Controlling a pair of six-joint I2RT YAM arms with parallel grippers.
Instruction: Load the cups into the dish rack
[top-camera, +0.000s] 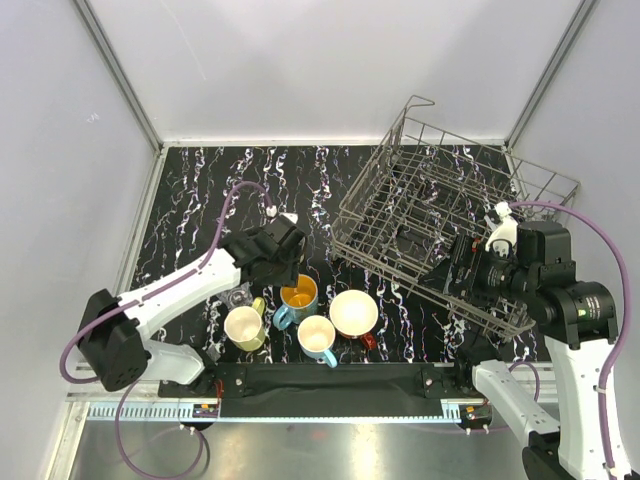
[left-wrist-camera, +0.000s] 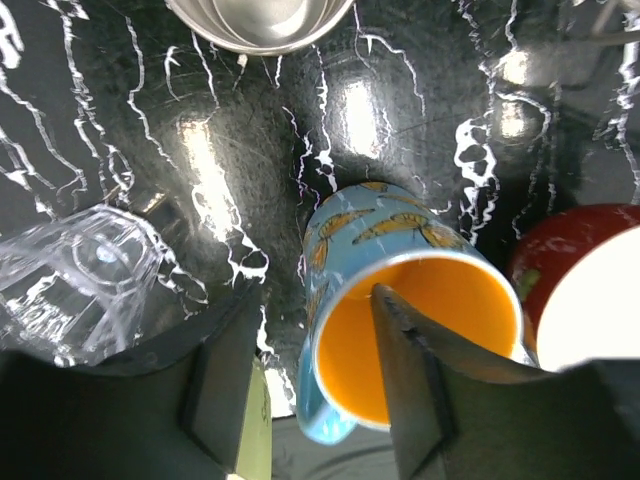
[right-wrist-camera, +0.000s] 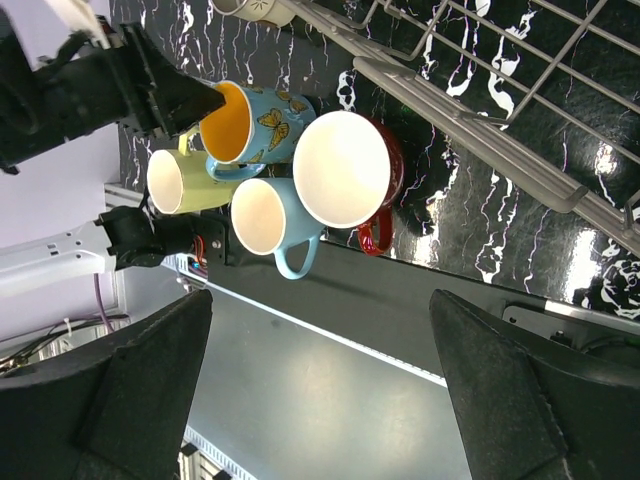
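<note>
The teal butterfly cup (left-wrist-camera: 440, 225) with an orange inside (top-camera: 298, 293) stands among the cups near the front. My left gripper (left-wrist-camera: 310, 300) straddles its rim: one finger (left-wrist-camera: 410, 380) is inside, the other (left-wrist-camera: 225, 380) outside, with a gap to the wall. Around it stand a yellow-green cup (top-camera: 245, 328), a light-blue cup (top-camera: 317, 337), a wide red mug (top-camera: 354, 313) and a clear tumbler (left-wrist-camera: 80, 280). A steel cup (left-wrist-camera: 260, 20) is just beyond. The dish rack (top-camera: 450, 195) sits at the back right. My right gripper (top-camera: 445, 272) hangs open and empty at the rack's near side.
A black padded strip (top-camera: 320, 380) runs along the table's near edge, in front of the cups. White walls with metal posts close in the table on three sides. The rack's front rail (right-wrist-camera: 480, 110) is close to the red mug (right-wrist-camera: 345, 170).
</note>
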